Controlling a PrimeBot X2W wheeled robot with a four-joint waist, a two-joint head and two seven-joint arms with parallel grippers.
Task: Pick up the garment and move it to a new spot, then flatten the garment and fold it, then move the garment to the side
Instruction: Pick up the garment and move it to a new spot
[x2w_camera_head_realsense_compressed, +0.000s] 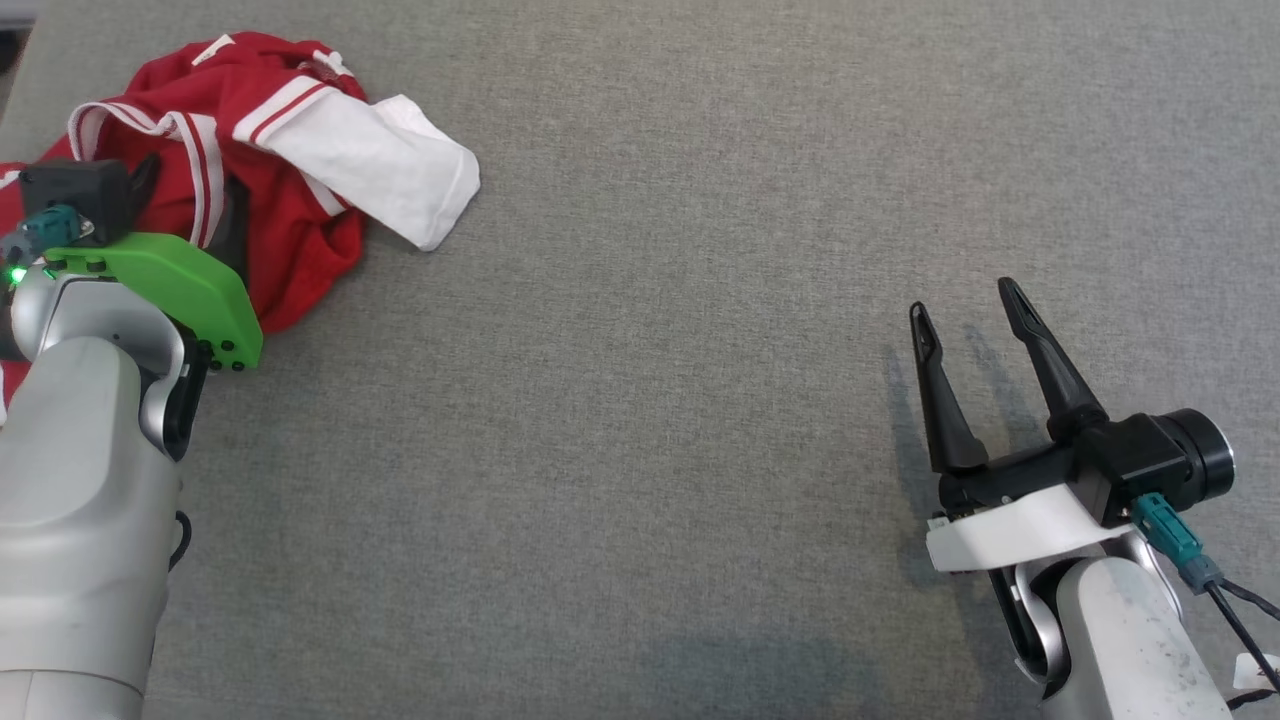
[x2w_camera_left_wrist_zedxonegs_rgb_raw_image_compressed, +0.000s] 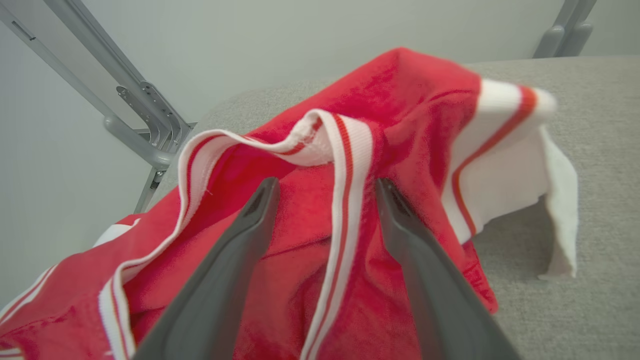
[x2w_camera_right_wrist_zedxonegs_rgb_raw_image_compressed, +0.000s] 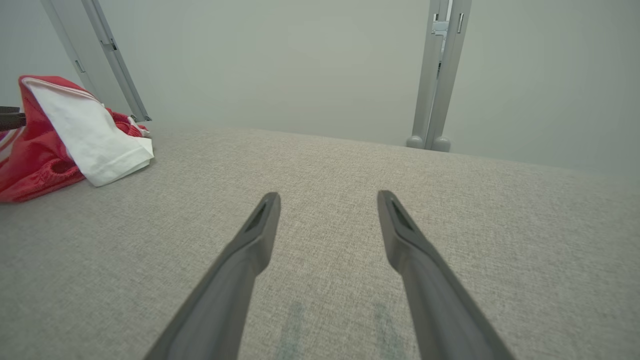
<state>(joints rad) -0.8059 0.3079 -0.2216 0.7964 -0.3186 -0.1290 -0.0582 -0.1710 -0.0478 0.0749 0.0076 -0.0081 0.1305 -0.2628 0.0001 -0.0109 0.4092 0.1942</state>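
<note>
The garment (x2w_camera_head_realsense_compressed: 300, 130) is a red jersey with white, red-striped trim and a white sleeve, lying crumpled at the far left of the grey table. My left gripper (x2w_camera_head_realsense_compressed: 190, 195) hovers over its near part. In the left wrist view my left gripper (x2w_camera_left_wrist_zedxonegs_rgb_raw_image_compressed: 326, 184) is open, and its two dark fingers straddle the garment (x2w_camera_left_wrist_zedxonegs_rgb_raw_image_compressed: 310, 210) where the striped collar band runs between them. Far off at the lower right, my right gripper (x2w_camera_head_realsense_compressed: 963, 303) stands open over bare cloth with nothing in it. In the right wrist view my right gripper (x2w_camera_right_wrist_zedxonegs_rgb_raw_image_compressed: 327, 196) is open, and the garment (x2w_camera_right_wrist_zedxonegs_rgb_raw_image_compressed: 50, 145) lies at the far left.
The table (x2w_camera_head_realsense_compressed: 650, 400) is covered in grey fabric. Its left edge runs close behind the garment at the top left corner (x2w_camera_head_realsense_compressed: 15, 60). Grey metal frame posts (x2w_camera_right_wrist_zedxonegs_rgb_raw_image_compressed: 435, 75) stand beyond the far edge before a pale wall.
</note>
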